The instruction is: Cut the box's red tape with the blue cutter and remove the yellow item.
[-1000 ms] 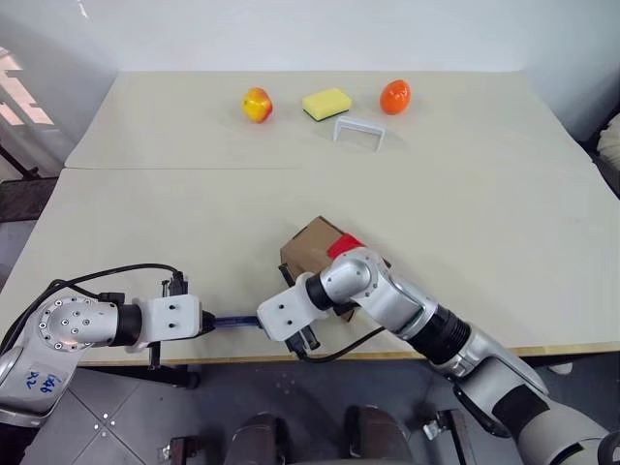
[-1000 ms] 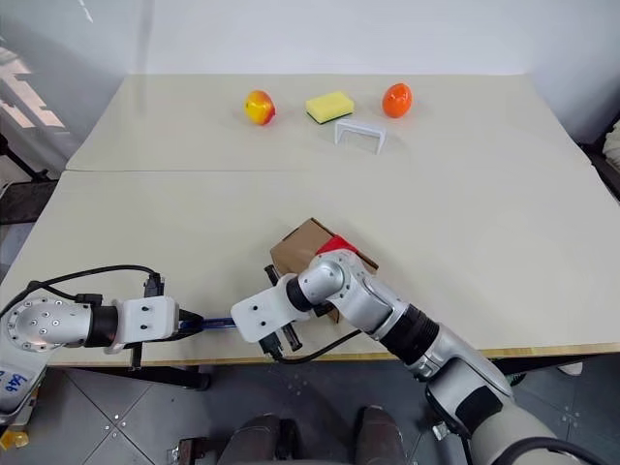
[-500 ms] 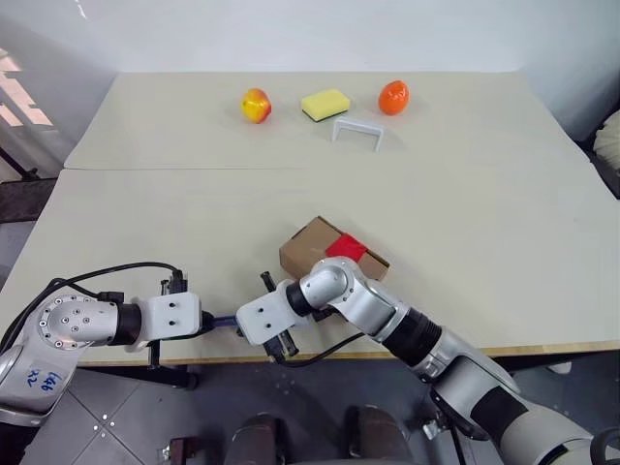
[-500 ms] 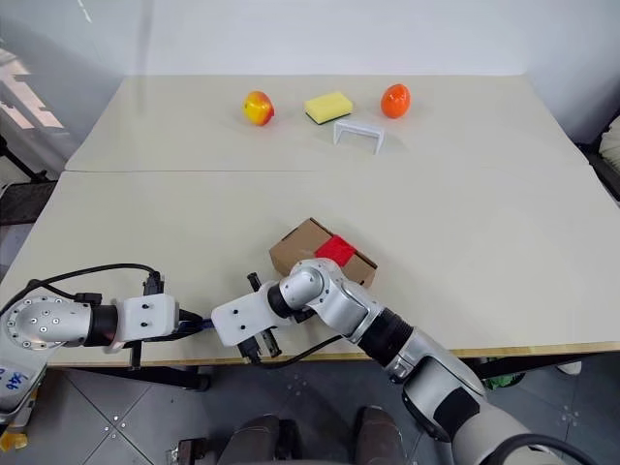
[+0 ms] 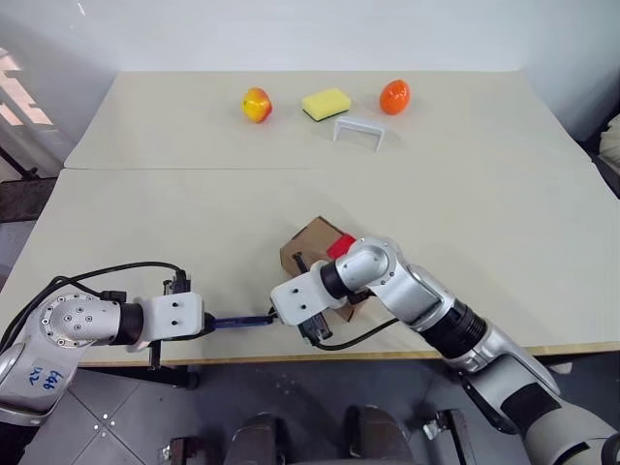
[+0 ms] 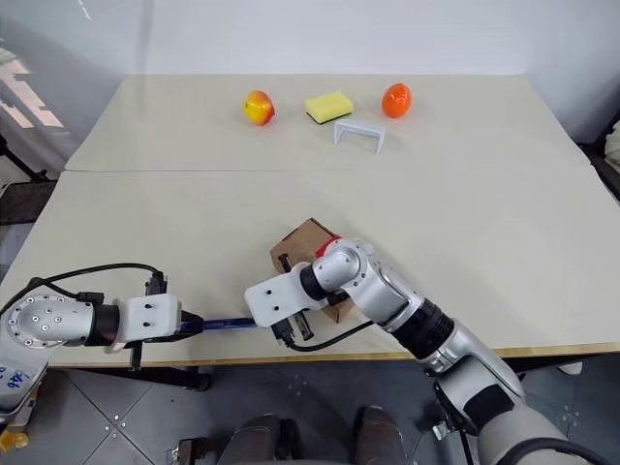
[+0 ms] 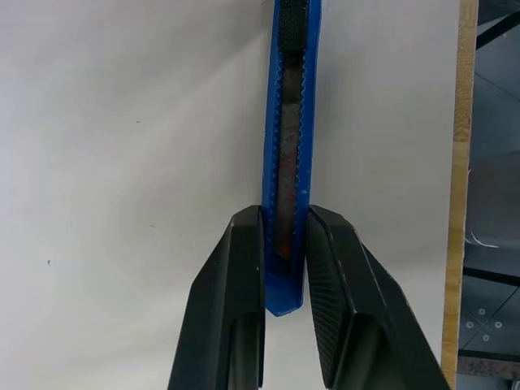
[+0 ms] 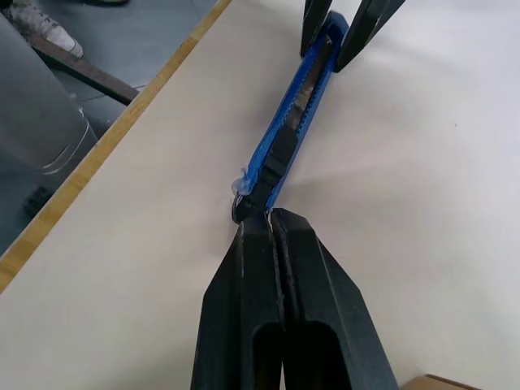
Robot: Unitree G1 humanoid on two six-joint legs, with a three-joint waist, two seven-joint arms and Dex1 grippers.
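Observation:
The blue cutter [image 7: 290, 122] lies flat near the table's front edge. My left gripper [image 7: 284, 215] is shut on its rear end. My right gripper [image 8: 260, 218] is shut, fingers pressed together, with its tips against the cutter's [image 8: 296, 106] other end. In the left eye view the cutter [image 5: 240, 321] spans the gap between my left gripper [image 5: 206, 325] and right gripper [image 5: 276, 316]. The brown box [image 5: 310, 242] with red tape [image 5: 339, 245] sits just behind my right wrist, which partly covers it. The yellow item is hidden.
At the table's far side lie a red-yellow apple [image 5: 256, 104], a yellow sponge [image 5: 326, 103], an orange fruit [image 5: 394, 96] and a white bracket [image 5: 358, 133]. The wooden front edge [image 5: 407, 351] runs close beside both grippers.
My right hand swung left along the cutter and has come back right toward the box. More of the cutter now shows between the grippers. The left arm kept still.

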